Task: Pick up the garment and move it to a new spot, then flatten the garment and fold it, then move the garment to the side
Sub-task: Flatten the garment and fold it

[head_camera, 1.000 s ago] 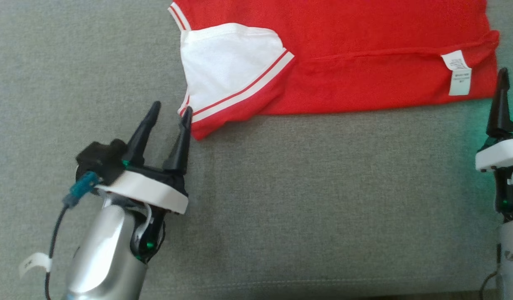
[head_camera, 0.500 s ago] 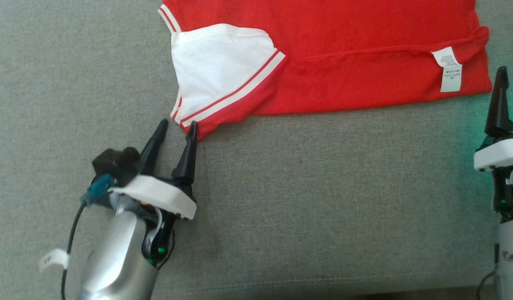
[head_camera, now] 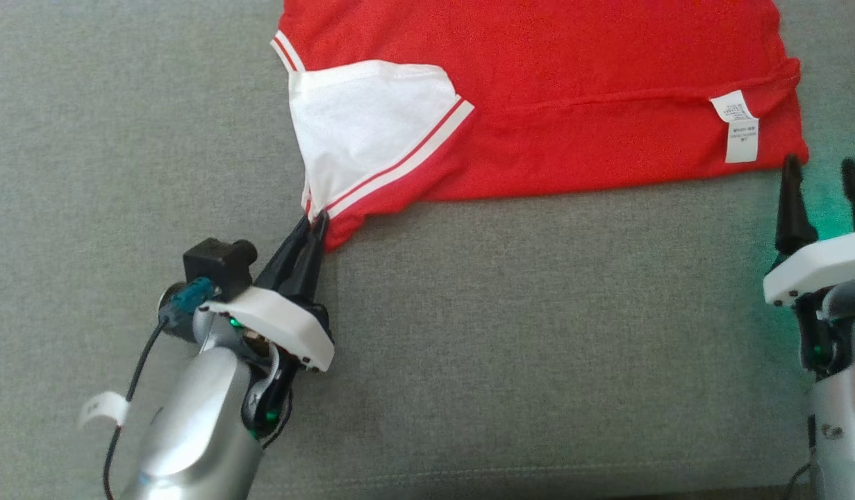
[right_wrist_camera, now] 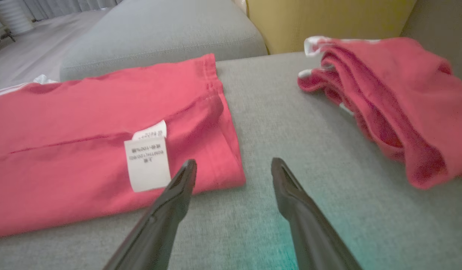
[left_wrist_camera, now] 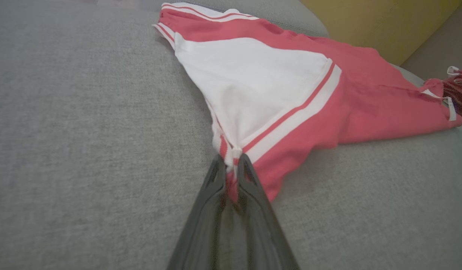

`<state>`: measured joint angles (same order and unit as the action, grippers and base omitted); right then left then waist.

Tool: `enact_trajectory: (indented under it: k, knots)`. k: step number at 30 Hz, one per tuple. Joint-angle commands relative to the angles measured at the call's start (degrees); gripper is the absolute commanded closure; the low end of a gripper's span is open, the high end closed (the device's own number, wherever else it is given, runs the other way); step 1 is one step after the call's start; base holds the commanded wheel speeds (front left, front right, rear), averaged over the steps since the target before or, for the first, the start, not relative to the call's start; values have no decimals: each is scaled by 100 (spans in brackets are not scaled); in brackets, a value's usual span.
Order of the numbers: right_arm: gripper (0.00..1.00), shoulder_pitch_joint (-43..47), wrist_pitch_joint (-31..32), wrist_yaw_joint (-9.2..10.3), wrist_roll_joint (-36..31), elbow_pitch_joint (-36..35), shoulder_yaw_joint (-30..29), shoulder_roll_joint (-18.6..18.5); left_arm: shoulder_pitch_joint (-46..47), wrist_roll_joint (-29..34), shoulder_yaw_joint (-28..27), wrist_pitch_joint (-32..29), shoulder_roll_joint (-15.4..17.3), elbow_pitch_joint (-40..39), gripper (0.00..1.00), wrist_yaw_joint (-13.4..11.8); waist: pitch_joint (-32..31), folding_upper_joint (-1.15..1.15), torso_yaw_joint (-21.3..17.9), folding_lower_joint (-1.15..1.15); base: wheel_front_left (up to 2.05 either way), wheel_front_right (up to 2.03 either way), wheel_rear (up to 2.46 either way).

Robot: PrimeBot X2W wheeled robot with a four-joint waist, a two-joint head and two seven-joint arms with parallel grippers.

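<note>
The garment [head_camera: 573, 104], red with a white sleeve [head_camera: 371, 125], lies spread over the far part of the grey cushion [head_camera: 538, 347], its lower edge running roughly parallel to the cushion's near edge. The left gripper [head_camera: 312, 226] has its fingers pressed together on the pointed tip of the sleeve. The left wrist view shows the striped cuff bunched between them, and the cloth fans out taut from that pinch. This looks like a hold meant to draw the sleeve outward and flatten it.

The right gripper [head_camera: 819, 177] stands spread and holds nothing, just off the garment's hem corner toward the cushion's right edge, beside the care label [head_camera: 736, 125]. It is probably lined up to take that corner so the two arms can stretch the cloth between them. Whether one fingertip already brushes the hem is hard to say from these angles.

A second garment [right_wrist_camera: 384, 101], crumpled, lies farther toward the right end of the cushion and apart from the first.
</note>
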<state>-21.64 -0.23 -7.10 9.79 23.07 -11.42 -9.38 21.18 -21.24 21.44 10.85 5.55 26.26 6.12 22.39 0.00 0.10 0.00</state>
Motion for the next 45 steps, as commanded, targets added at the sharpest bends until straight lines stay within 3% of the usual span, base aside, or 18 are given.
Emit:
enact_trajectory:
  k: [1, 7, 14, 15, 16, 18, 25, 31, 38, 45]
  knots:
    - [0, -103, 72, -39, 45, -59, 100, -32, -65, -14, -139, -44, 187, -155, 100, 24, -37, 0, 30, 0, 0, 0, 0]
    - [0, -710, 302, -39, 65, 794, 78, -192, 94, -41, -64, -319, 495, -465, 100, 66, -43, 0, 80, 0, 0, 0, 0]
    - [0, -1125, 534, -39, 154, 1721, 211, -237, 199, -86, -38, -401, 608, -531, 100, 77, -99, 0, 119, 0, 0, 0, 0]
    - [21, -1155, 576, -39, 193, 1843, 237, -240, 202, -99, -34, -402, 612, -523, 100, 78, -118, 0, 123, 0, 0, 0, 0]
    - [57, -1184, 592, -39, 237, 1937, 283, -245, 203, -110, -30, -397, 618, -514, 100, 79, -138, 0, 125, 0, 0, 0, 0]
    - [100, -1226, 534, -39, 320, 2080, 366, -283, 194, -142, -20, -392, 623, -494, 100, 82, -191, 0, 132, 0, 0, 0, 0]
    - [100, -1117, 250, -39, 666, 2232, 539, -460, 87, -199, 30, -373, 652, -453, 100, 86, -429, 0, 180, 0, 0, 0, 0]
    - [100, -569, 42, -39, 987, 1939, 681, -683, -270, -272, 67, -373, 735, -562, 100, 71, -784, 0, 217, 0, 0, 0, 0]
    - [100, 395, 162, -39, 1207, 1132, 709, -863, -1034, -346, 157, -491, 860, -943, 100, -37, -1020, 0, 226, 0, 0, 0, 0]
    - [100, 1648, 409, -39, 1093, -113, 213, -782, -1635, -228, 399, -578, 1056, -1476, 100, -74, -1062, 0, 335, 0, 0, 0, 0]
